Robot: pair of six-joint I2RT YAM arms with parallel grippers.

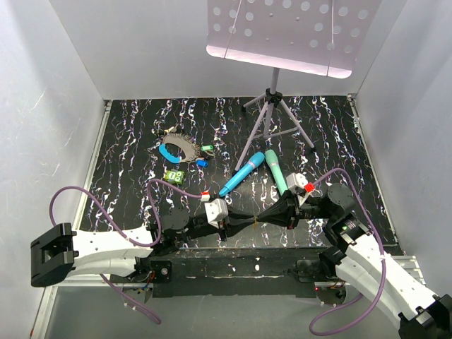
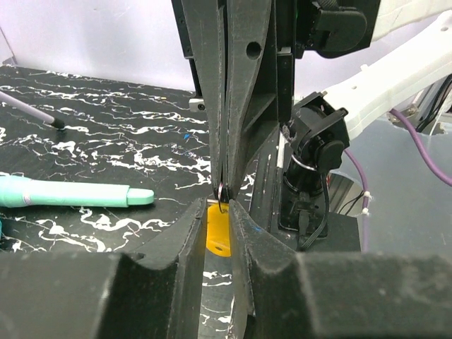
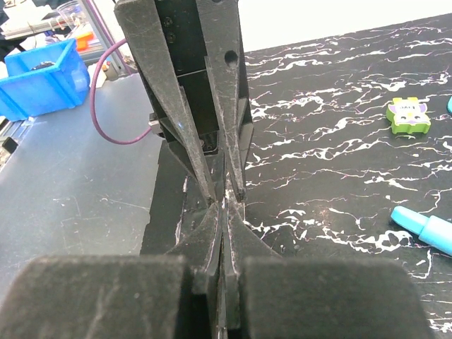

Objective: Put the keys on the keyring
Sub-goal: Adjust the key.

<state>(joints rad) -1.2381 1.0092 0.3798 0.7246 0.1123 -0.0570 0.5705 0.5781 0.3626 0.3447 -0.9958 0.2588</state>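
- The yellow key (image 2: 216,233) is off the counter (image 1: 332,141), held up near its front edge where the two arms meet, right at the keyring (image 1: 185,144).
- The left pincer (image 2: 216,206) is closed down almost fully on this key, and its coloured head shows in the narrow gap between the fingers.
- The right pincer (image 2: 222,185) comes in from the opposite side with its fingers pressed together. The tips sit right at the keyring, a small metal loop at the key's top end, but I cannot tell whether they truly grip it.
- A grey and blue curved thing lies flat towards the far left of the counter, blue curve facing the arms, and neither pincer touches it.
- A green key (image 1: 207,148) lies just beside the curved thing and a blue key (image 1: 202,162) lies near it. Both seem loose on the counter, though I cannot tell whether the green one touches the curved thing.
- No key visibly hangs on the keyring, so I judge the task is at an early stage. The yellow key is lifted but not threaded, and the green and blue ones are untouched.
- Further out lie a green tile (image 1: 174,175) and two teal sticks (image 1: 241,174), with a stand (image 1: 272,106) at the back.
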